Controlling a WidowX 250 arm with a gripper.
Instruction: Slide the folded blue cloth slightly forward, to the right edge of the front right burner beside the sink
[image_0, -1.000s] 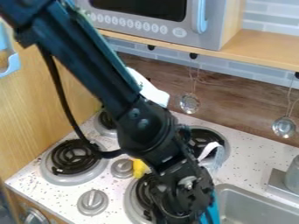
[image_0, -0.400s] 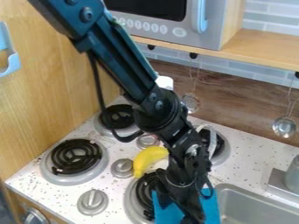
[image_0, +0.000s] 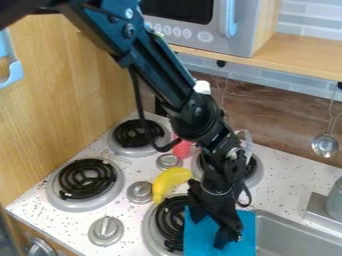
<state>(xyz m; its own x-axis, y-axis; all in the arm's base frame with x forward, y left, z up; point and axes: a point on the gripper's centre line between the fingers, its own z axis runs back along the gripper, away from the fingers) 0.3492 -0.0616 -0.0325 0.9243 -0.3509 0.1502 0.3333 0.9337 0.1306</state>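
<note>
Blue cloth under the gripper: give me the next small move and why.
I'd raise the gripper slightly and watch whether the blue cloth comes with it. The gripper is right over the cloth, but whether it has hold of it can't be told. The cloth sits between the near burner and the sink, so a small lift seems safer than a sideways pull.

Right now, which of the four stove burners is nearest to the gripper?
The burner beside the blue cloth; the other three lie farther from the gripper.
</note>
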